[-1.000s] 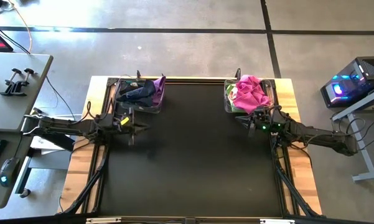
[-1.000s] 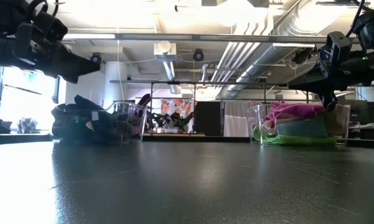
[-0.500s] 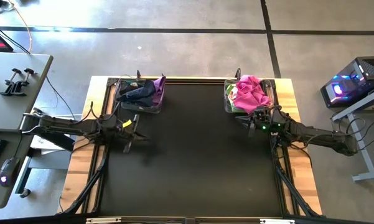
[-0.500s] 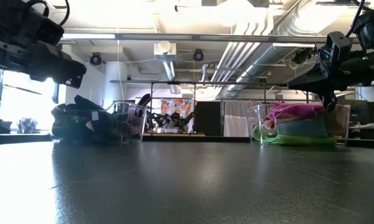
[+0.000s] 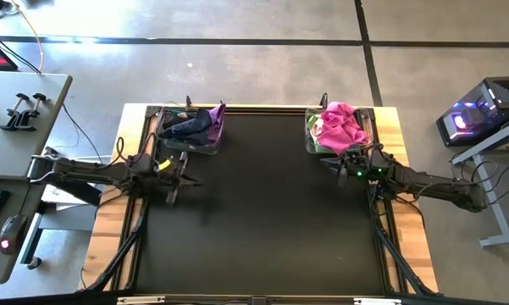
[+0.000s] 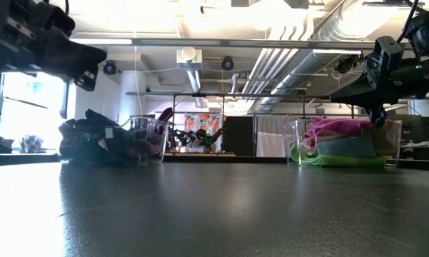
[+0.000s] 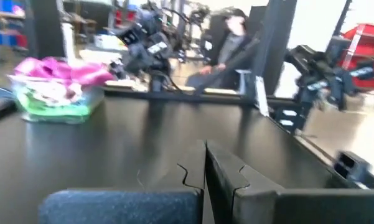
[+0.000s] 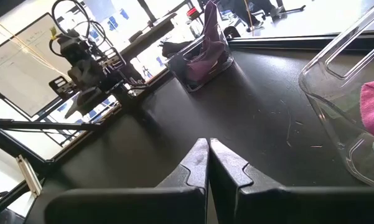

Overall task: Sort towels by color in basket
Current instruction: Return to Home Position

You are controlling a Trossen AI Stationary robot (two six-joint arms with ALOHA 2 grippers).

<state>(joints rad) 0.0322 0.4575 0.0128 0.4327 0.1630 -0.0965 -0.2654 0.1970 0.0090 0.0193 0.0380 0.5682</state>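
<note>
Above black mat [image 5: 262, 220], L hand [image 5: 181, 176] & R hand [image 5: 327, 162] both pinched together; towels [image 5: 340, 125] in bins [image 5: 310, 141].

I see navy, black and purple towels [image 5: 190, 125] heaped in the bin [image 5: 189, 150] at the table's [image 5: 262, 220] far-left corner; magenta, pink and lime ones [image 5: 339, 125] fill the far-right bin [image 5: 367, 119].

One camera looks straight down on the whole counter [image 5: 262, 212]; another sits level at its surface. Wrist cameras skim it closely from opposite sides.
</note>
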